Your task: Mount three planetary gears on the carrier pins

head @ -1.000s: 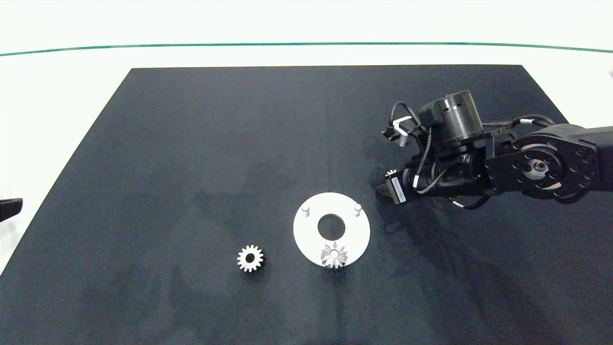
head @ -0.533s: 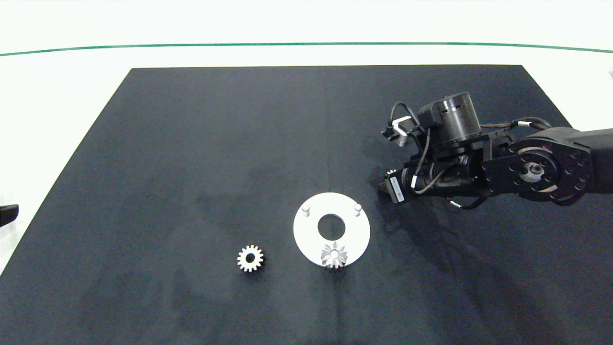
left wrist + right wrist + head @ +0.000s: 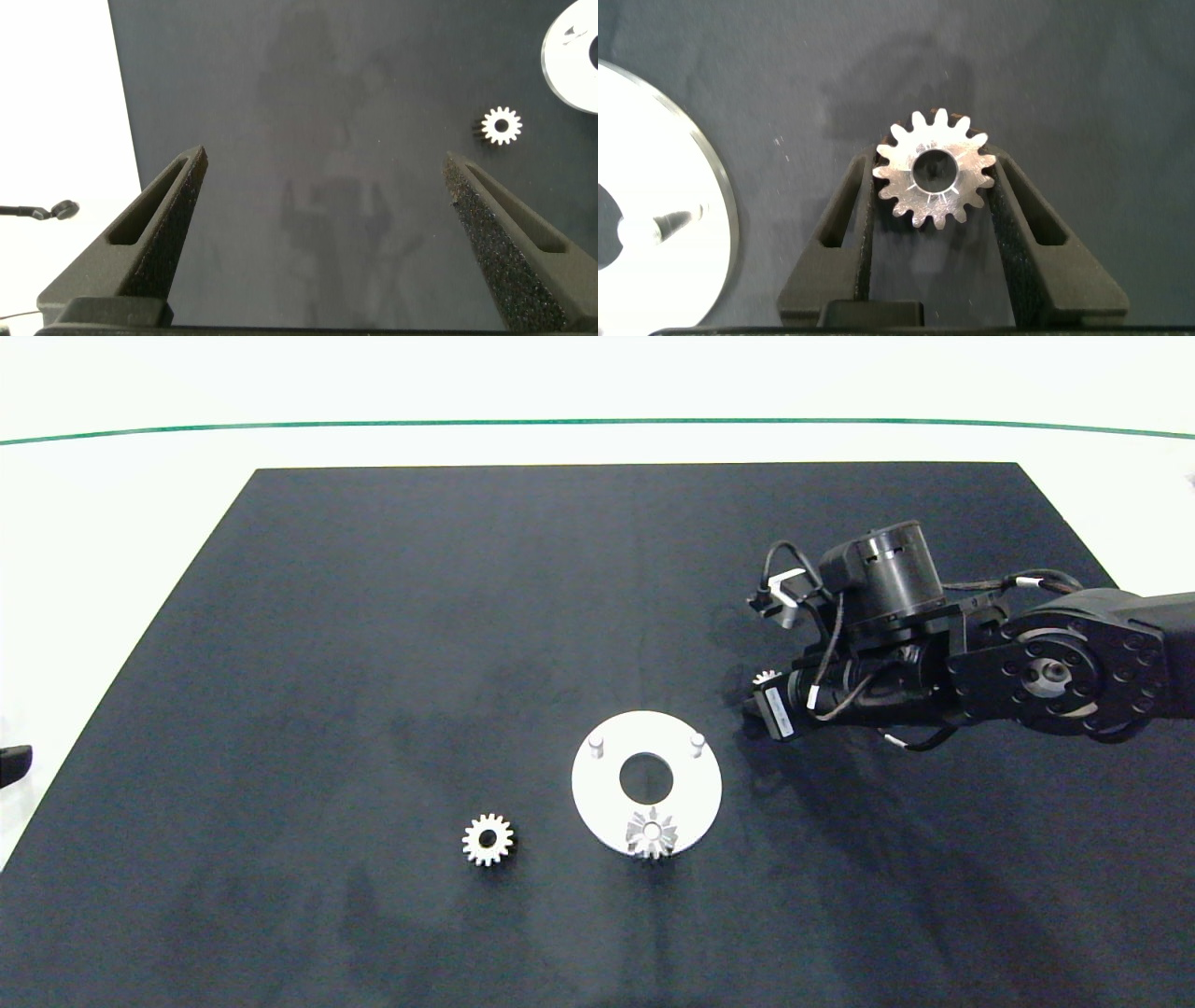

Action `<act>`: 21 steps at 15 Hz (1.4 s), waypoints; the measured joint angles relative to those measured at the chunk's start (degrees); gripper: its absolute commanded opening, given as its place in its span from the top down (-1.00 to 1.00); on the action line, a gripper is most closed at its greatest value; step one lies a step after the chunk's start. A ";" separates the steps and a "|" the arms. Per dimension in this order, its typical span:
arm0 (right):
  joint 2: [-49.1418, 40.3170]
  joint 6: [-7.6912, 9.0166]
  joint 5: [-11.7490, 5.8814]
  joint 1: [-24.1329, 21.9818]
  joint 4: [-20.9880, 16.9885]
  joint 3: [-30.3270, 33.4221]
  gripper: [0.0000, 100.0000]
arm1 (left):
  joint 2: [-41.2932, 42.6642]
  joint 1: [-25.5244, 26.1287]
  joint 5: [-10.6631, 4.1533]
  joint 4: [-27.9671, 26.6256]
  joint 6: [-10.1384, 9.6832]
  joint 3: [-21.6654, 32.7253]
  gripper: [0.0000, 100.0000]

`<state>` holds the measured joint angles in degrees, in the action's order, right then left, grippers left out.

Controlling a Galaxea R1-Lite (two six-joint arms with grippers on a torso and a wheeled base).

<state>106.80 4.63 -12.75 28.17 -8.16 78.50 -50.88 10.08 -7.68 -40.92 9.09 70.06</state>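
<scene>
Black mat: right hand grips unmarked gear

No text, brand, number or sign can be read in any view. The one thing that looks like a label is a small white sticker on the right arm's wrist, right of centre in the head view, and whatever is printed on it is too small to make out.
</scene>
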 measured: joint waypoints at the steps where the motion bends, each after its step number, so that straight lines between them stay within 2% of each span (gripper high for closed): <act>1: -0.79 0.05 -0.01 0.60 0.06 -0.27 0.44 | 0.00 0.00 0.00 0.05 -0.02 0.00 -1.00; 4: -4.79 0.60 -0.04 4.05 0.09 -2.43 0.44 | 0.01 0.05 0.00 0.02 0.00 -0.13 -1.00; 10: -7.28 0.24 -0.01 11.40 0.15 -4.02 0.44 | 0.04 0.05 0.00 0.00 -0.02 -0.18 -1.00; 21: -3.44 -0.72 0.11 12.70 1.57 -3.88 0.44 | 0.41 0.02 0.02 0.11 -0.02 -0.05 -1.00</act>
<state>103.36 3.91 -12.64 40.88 -6.58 74.62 -50.47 10.11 -7.66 -40.81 9.07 70.01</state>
